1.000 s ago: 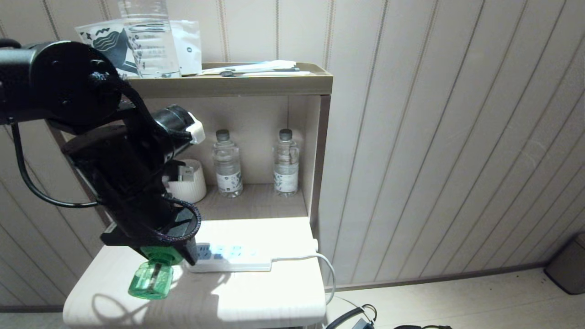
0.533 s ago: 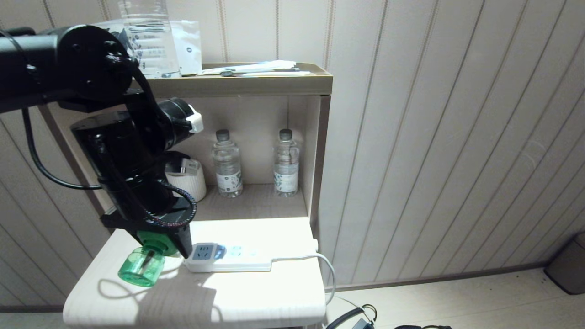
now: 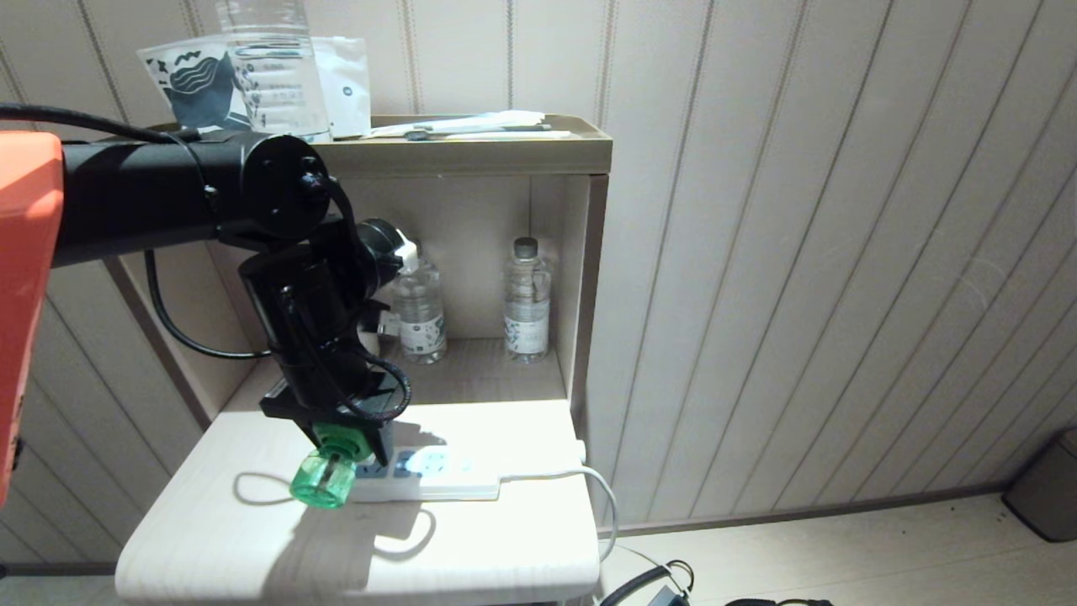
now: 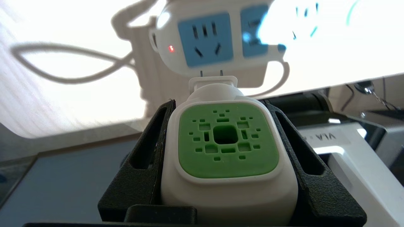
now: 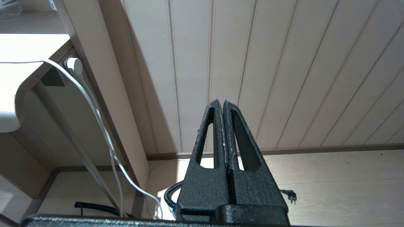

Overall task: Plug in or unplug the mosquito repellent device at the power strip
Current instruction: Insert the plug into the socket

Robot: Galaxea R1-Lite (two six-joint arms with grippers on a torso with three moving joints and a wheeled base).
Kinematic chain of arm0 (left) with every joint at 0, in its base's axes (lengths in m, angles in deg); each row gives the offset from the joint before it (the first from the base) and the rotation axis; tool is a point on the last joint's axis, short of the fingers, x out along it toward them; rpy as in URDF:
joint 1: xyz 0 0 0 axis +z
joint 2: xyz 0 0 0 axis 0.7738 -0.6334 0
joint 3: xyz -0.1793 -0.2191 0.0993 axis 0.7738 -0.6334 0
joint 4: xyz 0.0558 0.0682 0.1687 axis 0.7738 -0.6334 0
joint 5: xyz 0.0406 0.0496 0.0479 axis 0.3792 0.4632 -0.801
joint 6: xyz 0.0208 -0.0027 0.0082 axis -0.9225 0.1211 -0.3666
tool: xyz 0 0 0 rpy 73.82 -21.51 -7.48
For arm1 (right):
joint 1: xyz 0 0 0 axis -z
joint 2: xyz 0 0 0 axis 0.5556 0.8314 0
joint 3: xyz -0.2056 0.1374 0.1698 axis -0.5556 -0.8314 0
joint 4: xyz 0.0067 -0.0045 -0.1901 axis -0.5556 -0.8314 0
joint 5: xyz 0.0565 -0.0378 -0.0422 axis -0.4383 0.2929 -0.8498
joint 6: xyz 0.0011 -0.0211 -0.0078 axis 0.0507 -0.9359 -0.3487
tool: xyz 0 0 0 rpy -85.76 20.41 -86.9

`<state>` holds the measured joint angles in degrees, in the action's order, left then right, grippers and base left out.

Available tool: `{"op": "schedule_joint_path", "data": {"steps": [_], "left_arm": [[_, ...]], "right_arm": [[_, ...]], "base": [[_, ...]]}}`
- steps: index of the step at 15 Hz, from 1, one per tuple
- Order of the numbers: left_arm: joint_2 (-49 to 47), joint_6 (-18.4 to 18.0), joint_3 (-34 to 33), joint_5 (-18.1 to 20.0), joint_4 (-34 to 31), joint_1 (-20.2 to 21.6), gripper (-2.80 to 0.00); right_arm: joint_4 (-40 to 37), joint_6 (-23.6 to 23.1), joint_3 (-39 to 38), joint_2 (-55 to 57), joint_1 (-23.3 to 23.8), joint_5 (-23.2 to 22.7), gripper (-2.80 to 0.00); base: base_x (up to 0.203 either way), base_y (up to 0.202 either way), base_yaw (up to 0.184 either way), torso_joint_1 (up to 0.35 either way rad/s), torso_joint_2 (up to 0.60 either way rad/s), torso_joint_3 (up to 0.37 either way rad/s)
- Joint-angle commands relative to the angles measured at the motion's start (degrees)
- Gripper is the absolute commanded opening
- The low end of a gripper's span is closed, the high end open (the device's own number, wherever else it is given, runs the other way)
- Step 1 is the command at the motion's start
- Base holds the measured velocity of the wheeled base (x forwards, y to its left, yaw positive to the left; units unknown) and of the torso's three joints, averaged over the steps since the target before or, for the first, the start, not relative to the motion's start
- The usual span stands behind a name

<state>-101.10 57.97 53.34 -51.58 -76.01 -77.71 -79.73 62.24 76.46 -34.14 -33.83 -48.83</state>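
Observation:
My left gripper (image 3: 343,444) is shut on the mosquito repellent device (image 3: 325,482), clamping its white head while the green bottle hangs tilted toward the table's front. In the left wrist view the black fingers (image 4: 148,148) press both sides of the head with its green vented face (image 4: 225,142). The two prongs (image 4: 210,73) point at the power strip (image 4: 205,39) and stop just short of its end socket, beside a red light. The strip (image 3: 446,475) lies flat on the table. My right gripper (image 5: 222,102) is shut and empty, parked low beside the table and facing the wall.
The white table (image 3: 505,555) stands before an open shelf with two water bottles (image 3: 418,313) (image 3: 526,299). The strip's cord (image 3: 602,488) drops over the right edge to a wall plug (image 5: 73,66). Papers lie on the shelf top (image 3: 471,156). A bin (image 3: 1047,497) stands far right.
The left arm has swung right and away from me, carrying the device from the table's left front to the strip's left end. The right arm has not moved.

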Motion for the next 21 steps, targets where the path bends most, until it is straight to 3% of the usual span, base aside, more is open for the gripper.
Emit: {"op": "schedule_joint_path", "data": {"steps": [1, 21], "left_arm": [[-1.10, -0.02, 0.02, -0.50, 0.00, 0.04, -2.80], [-3.24, 1.54, 0.11, -0.55, 4.26, 0.56, -2.80]], "right_arm": [[0.00, -0.02, 0.00, 0.02, -0.01, -0.02, -2.80], [0.00, -0.02, 0.00, 0.02, -0.01, -0.02, -2.80]], "base": [[0.000, 0.000, 0.000, 0.000, 0.00, 0.000], [0.000, 0.000, 0.000, 0.000, 0.00, 0.000]]}}
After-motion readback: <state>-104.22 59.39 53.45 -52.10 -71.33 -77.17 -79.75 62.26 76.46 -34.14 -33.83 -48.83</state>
